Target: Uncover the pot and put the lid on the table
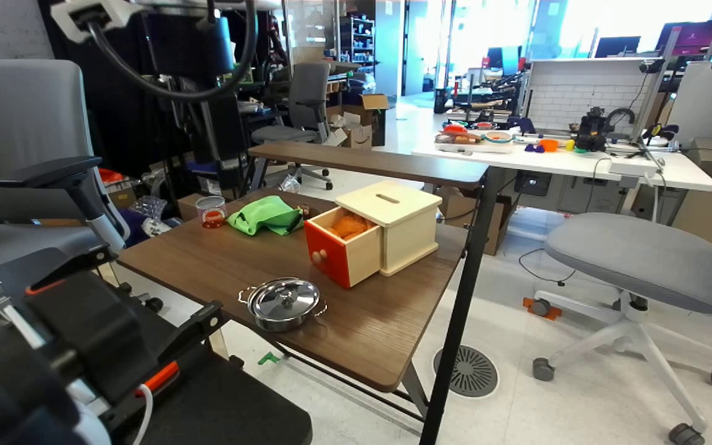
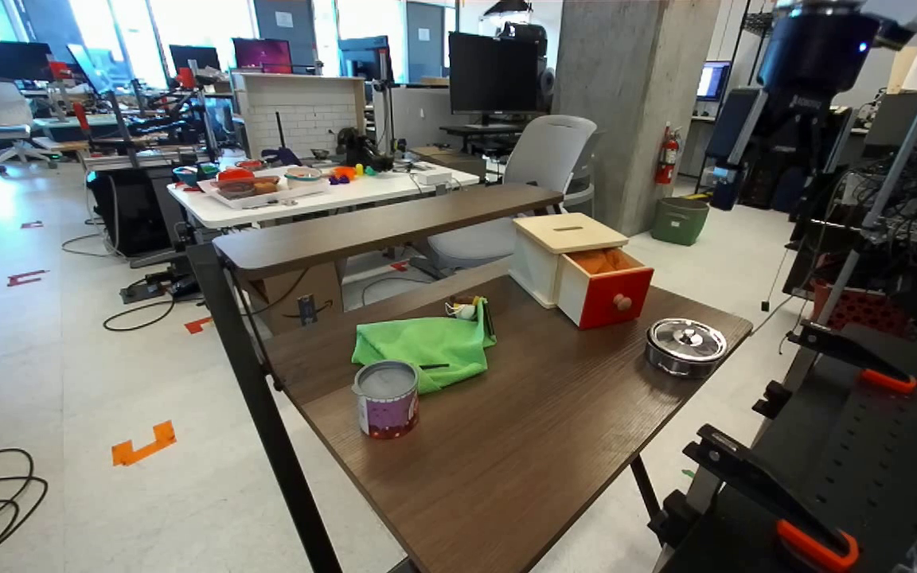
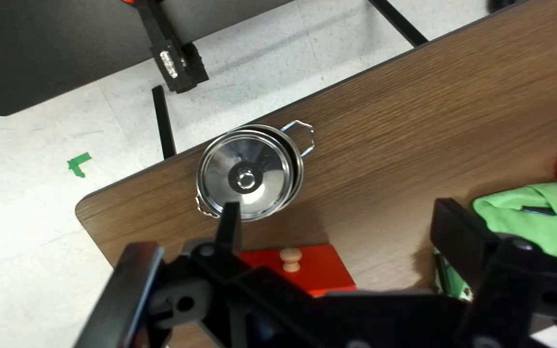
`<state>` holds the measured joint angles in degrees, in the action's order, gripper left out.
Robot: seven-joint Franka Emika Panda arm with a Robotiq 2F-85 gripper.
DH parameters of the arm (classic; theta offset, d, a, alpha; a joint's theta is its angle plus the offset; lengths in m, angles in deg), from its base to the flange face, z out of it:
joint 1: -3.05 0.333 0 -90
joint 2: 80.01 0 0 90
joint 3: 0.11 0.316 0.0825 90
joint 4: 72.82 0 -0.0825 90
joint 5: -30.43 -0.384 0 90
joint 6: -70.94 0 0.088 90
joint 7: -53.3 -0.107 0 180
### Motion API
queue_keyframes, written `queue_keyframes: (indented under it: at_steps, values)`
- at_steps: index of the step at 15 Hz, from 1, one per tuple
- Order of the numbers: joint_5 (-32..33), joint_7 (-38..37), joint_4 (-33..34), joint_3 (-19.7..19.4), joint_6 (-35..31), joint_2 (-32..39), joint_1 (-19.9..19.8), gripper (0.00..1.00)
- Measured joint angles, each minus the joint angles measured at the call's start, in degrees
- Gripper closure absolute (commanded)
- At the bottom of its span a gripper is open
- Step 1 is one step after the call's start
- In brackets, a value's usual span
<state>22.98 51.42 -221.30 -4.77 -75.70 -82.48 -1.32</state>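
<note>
A small silver pot [image 1: 279,322] with two wire handles stands near a corner of the brown table [image 1: 368,334]. Its shiny round lid [image 1: 286,296] with a centre knob lies on top. Both exterior views show the pot [image 2: 675,367] covered by the lid [image 2: 685,337]. In the wrist view the lid [image 3: 264,164] sits off-centre, with a dark gap at the rim of the pot [image 3: 300,176]. My gripper [image 3: 338,208] is open and empty, its fingers wide apart. It hangs high above the table, as an exterior view also shows the gripper [image 2: 765,187].
A wooden box [image 1: 408,228] with a red-fronted open drawer [image 1: 330,259] holding something orange stands beside the pot. A green cloth [image 2: 427,350] and a can [image 2: 388,402] lie farther along the table. A raised shelf [image 1: 362,162] runs along one side. Black clamps [image 2: 769,477] stand on the adjoining black surface.
</note>
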Motion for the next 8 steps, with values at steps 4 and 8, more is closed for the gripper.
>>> queue_keyframes:
  at_steps: [4,8]
  values:
    - [2.9,0.3,2.5,-1.8,-3.6,8.0,-1.7,0.0]
    - [6.3,0.2,6.1,-3.6,-5.2,15.0,-2.5,0.0]
